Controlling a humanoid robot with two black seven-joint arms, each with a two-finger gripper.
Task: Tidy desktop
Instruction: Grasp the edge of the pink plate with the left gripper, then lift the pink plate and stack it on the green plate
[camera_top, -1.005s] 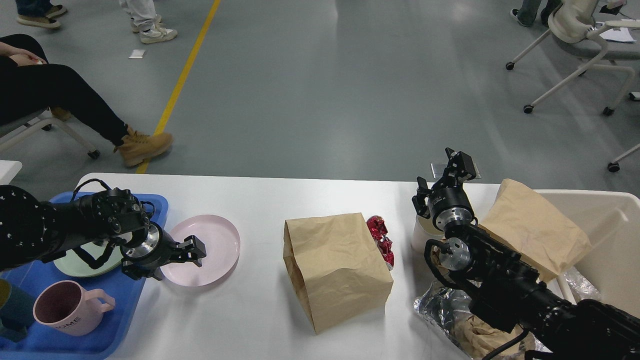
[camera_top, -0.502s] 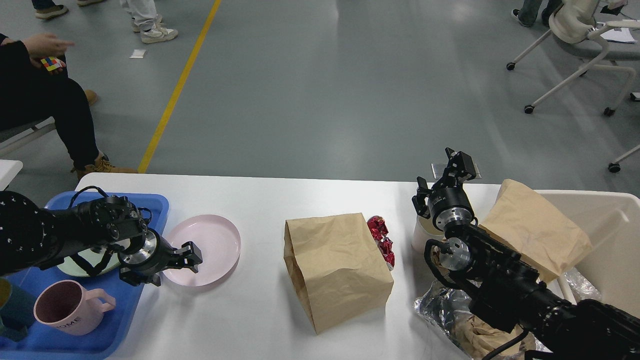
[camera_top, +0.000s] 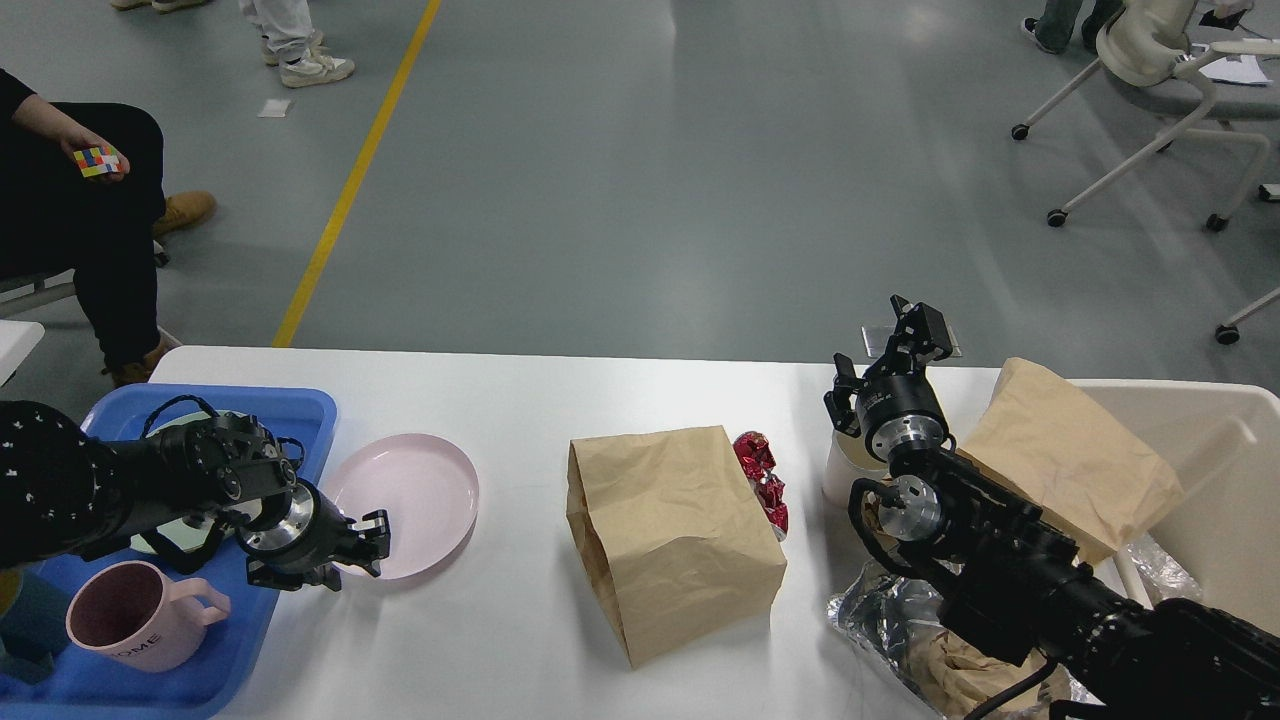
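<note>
Desktop (camera_top: 520, 640) spreads beneath both arms. Left gripper (camera_top: 362, 545), fingers slightly parted, seems to pinch the pink plate's (camera_top: 405, 500) left rim, beside the blue tray (camera_top: 290, 415). Right gripper (camera_top: 915, 335) hovers; opening unclear.

Place: looking like an open indoor hall used as a robot test area or lab.
Floor: smooth grey floor (camera_top: 640, 150) carrying a painted yellow line (camera_top: 350, 180).
Furniture: white rolling chairs (camera_top: 1160, 90) standing at the far right.
People: a seated person (camera_top: 70, 220) holding a colour cube; others standing at the far edge.
</note>
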